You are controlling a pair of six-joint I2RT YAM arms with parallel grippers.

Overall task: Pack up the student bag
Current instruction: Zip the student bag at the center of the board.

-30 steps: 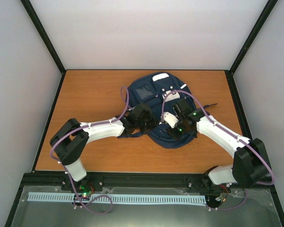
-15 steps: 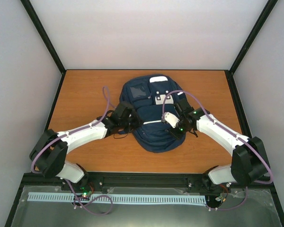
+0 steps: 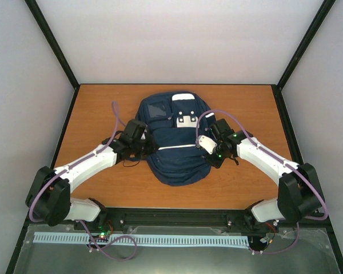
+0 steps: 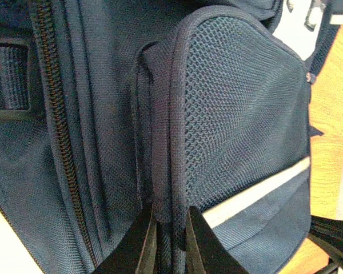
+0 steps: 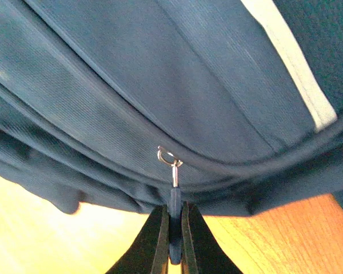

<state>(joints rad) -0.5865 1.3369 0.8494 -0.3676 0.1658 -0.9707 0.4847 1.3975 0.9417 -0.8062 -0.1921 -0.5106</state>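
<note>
The student bag (image 3: 174, 160), navy with thin white stripes and white label patches, lies flat on the middle of the wooden table (image 3: 91, 114). My left gripper (image 3: 150, 145) is at the bag's left side. In the left wrist view it (image 4: 171, 221) is shut on the piped edge of the bag's front pocket (image 4: 240, 114). My right gripper (image 3: 211, 157) is at the bag's right edge. In the right wrist view it (image 5: 175, 228) is shut on a dark zipper pull (image 5: 175, 200) that hangs from a small metal ring on the bag (image 5: 160, 74).
A loose dark strap (image 3: 131, 163) trails off the bag's lower left onto the table. White walls with black posts close in the table on three sides. A black rail (image 3: 171, 217) runs along the near edge between the arm bases.
The left arm has drawn back to the left, and the bag has slid left and turned upright with it. The right gripper has stayed at the bag's right edge.
</note>
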